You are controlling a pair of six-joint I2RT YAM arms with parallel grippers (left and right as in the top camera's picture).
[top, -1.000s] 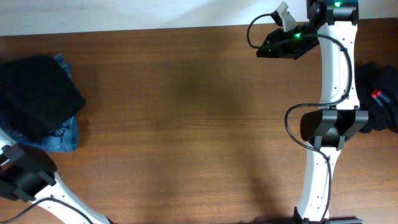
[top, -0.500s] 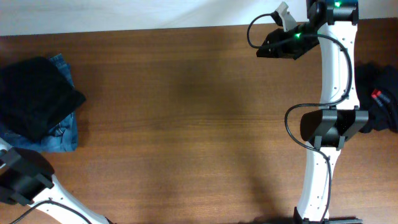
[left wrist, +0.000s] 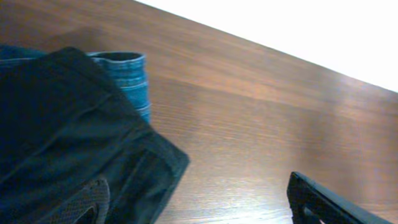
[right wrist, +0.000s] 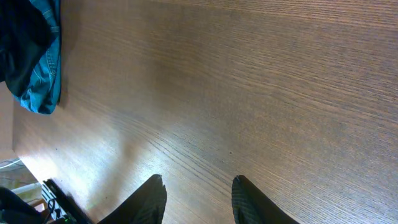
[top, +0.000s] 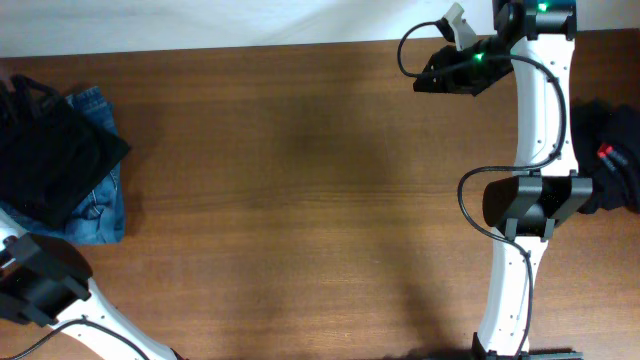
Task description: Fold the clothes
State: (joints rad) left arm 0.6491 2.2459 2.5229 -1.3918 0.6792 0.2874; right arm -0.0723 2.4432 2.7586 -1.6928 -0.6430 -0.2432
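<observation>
Brown wood worktop [top: 300,180], white backdrop [top: 200,20] beyond far edge. Black clothes [top: 50,160] heaped at left edge atop blue jeans [top: 100,215]. Second black garment [top: 600,125] with red label [top: 607,153] at right edge, beside right arm [top: 535,120]. Left end effector [left wrist: 199,202] spread wide over heap's corner, holding nothing. Right end effector [right wrist: 199,193] narrowly parted, empty, above bare wood, well apart from both.

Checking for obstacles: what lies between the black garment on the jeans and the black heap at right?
Overhead view: bare table, then the right arm crossing just before the heap. Nothing else lies between it and the black garment.
</observation>
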